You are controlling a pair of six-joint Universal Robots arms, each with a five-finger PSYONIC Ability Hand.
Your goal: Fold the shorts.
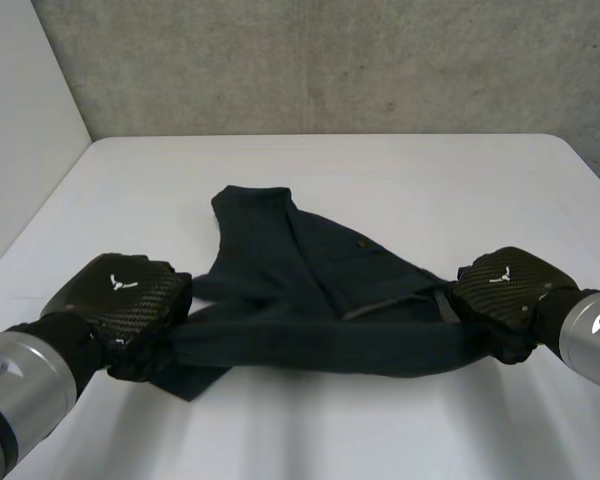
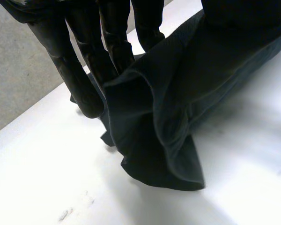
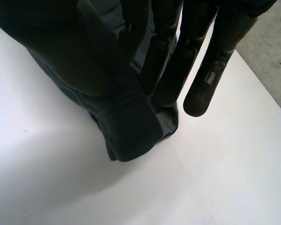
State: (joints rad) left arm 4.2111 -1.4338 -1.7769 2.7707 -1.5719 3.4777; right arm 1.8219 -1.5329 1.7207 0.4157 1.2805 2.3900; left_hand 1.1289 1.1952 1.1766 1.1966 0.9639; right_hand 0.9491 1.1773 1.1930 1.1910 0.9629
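**Shorts strung out between both hands**

The dark navy shorts (image 1: 310, 290) are mid-table (image 1: 380, 170). The near edge is stretched into a band and the rest is bunched toward 11 o'clock. The left hand (image 1: 120, 295) has the 9 o'clock end, straight fingers (image 2: 82, 65) pinching cloth against the thumb. The right hand (image 1: 505, 285) is at 3 o'clock, with fingers (image 3: 210, 70) and thumb (image 3: 61, 51) clamped on that end.

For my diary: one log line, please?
shorts: partly on table | left hand: grips one end | right hand: grips other end
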